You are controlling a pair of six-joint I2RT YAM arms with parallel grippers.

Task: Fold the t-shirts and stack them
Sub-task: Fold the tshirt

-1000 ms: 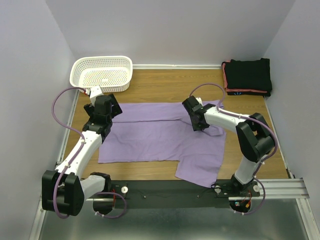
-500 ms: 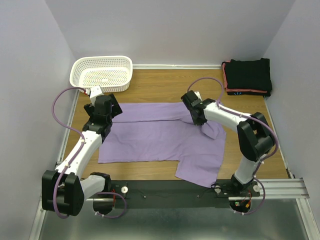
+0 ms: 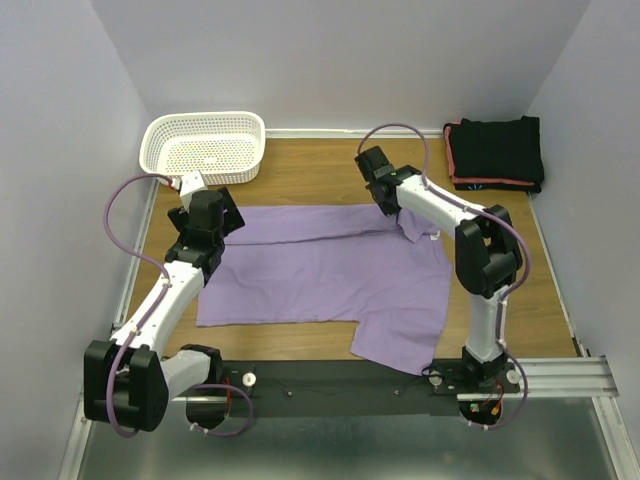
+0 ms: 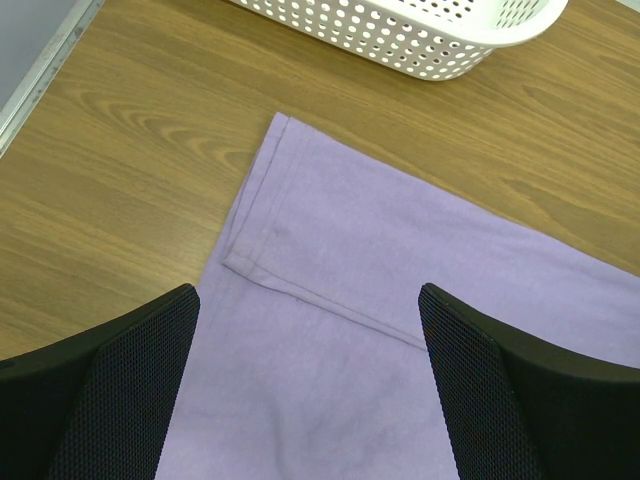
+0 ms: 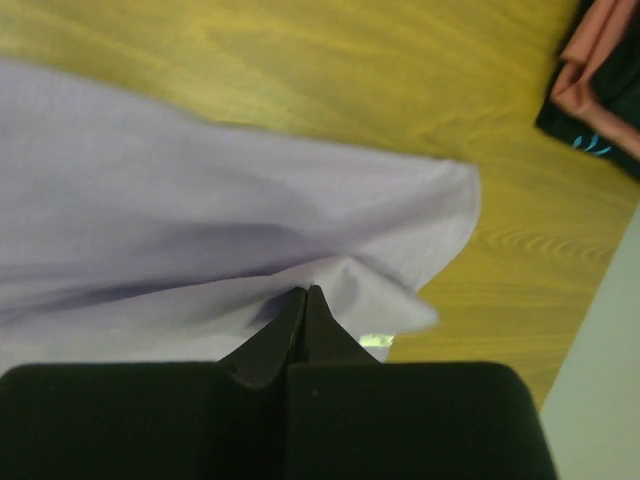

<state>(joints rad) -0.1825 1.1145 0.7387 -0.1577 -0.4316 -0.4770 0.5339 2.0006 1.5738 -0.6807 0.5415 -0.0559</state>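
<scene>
The lavender t-shirt (image 3: 320, 270) lies spread flat on the wooden table. My right gripper (image 3: 392, 205) is shut on a fold of its cloth near the far right sleeve (image 5: 305, 292) and holds that part lifted and bunched. My left gripper (image 3: 208, 222) is open and empty, hovering over the shirt's far left corner (image 4: 310, 300). Its hemmed edge (image 4: 270, 190) shows between the fingers (image 4: 120, 370). The folded black shirts (image 3: 497, 150), one with a coral-red edge (image 3: 452, 160), are stacked at the far right corner. They also show in the right wrist view (image 5: 600, 60).
A white mesh basket (image 3: 205, 145) stands at the far left corner, just beyond the shirt; its wall shows in the left wrist view (image 4: 420, 40). Walls close in the table at left, back and right. Bare wood (image 3: 330, 170) lies between basket and stack.
My right gripper has moved toward the far side, pulling the pinched right part of the lavender shirt with it. The left arm has not moved.
</scene>
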